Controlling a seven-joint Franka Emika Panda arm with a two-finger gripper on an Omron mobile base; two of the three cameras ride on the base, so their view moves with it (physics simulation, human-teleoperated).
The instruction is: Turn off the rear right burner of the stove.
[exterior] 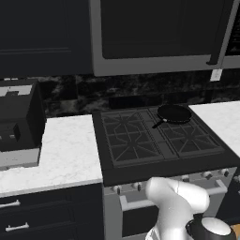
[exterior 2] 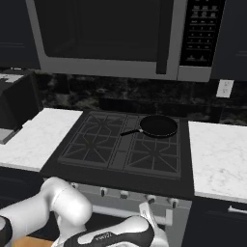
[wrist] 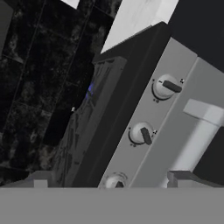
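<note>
Matte black cast iron covers the top of the stove point(exterior: 159, 140), which sits between two white marble counter point(exterior: 65, 150) runs beneath a microwave point(exterior 2: 120, 38). Two identical grates divide the cooktop; the rear right burner point(exterior 2: 157, 129) occupies the far right quarter and carries one small round frying pan point(exterior 2: 158, 126), its handle reaching toward the cooktop centre. In the hand view a faint blue glow point(wrist: 90, 89) shows at grate level, which suggests a lit flame. One dark coffee machine stands on the left counter, well apart from the stove. The arm is folded low in front of the range, presumably because the controls sit on the silver front panel point(wrist: 153, 131) above the bar handle point(wrist: 197, 131) rather than on the cooktop. The hand view, rolled steeply, shows three knobs on that panel: an upper knob point(wrist: 166, 86), a middle knob point(wrist: 142, 134) and a lower knob point(wrist: 114, 181) partly cut off. The gripper point(wrist: 109, 178) faces the panel without contact; its fingertips point(wrist: 40, 178) stand wide apart and hold nothing. Which knob governs the rear right burner cannot be told.
</note>
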